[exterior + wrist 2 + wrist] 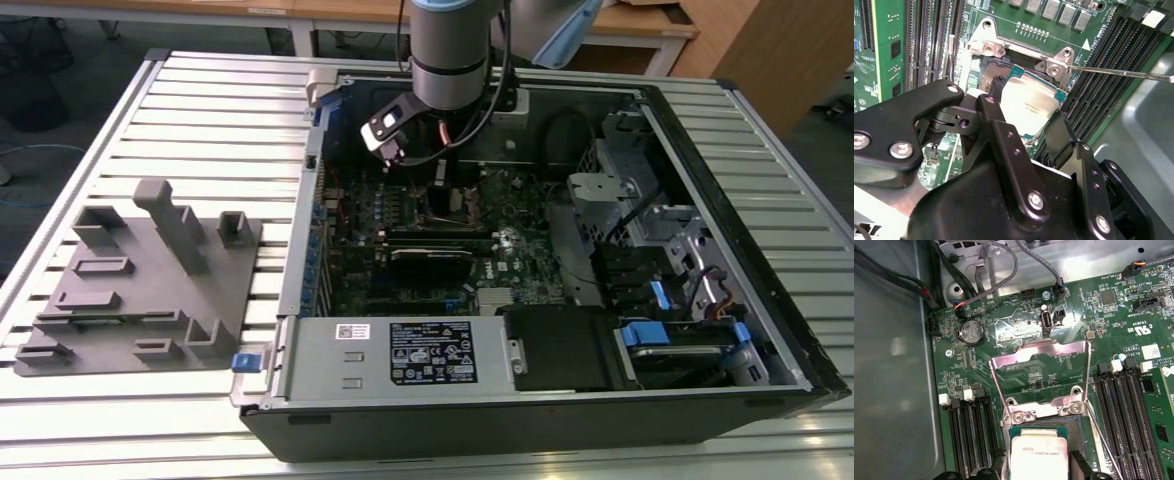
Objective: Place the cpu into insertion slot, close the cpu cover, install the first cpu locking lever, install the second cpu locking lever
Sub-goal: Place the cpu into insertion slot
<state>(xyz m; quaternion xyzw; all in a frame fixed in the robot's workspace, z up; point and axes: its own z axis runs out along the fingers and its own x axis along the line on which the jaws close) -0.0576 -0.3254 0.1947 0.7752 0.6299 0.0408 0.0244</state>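
Black tool [1026, 110], silver screws [1036, 200]; grey cylindrical arm [450, 60], black cables [506, 75].

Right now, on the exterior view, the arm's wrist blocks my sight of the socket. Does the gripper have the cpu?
Observer: Yes. In the second wrist view the gripper is shut on the cpu, with a finger on each side.
Operator: Is the cpu cover out of the way?
Observer: The first wrist view shows the cpu cover open, tilted back from the insertion slot.
Operator: Is the chip seated?
Observer: No. The cpu is over the insertion slot, but a strip of contacts shows bare beside it.
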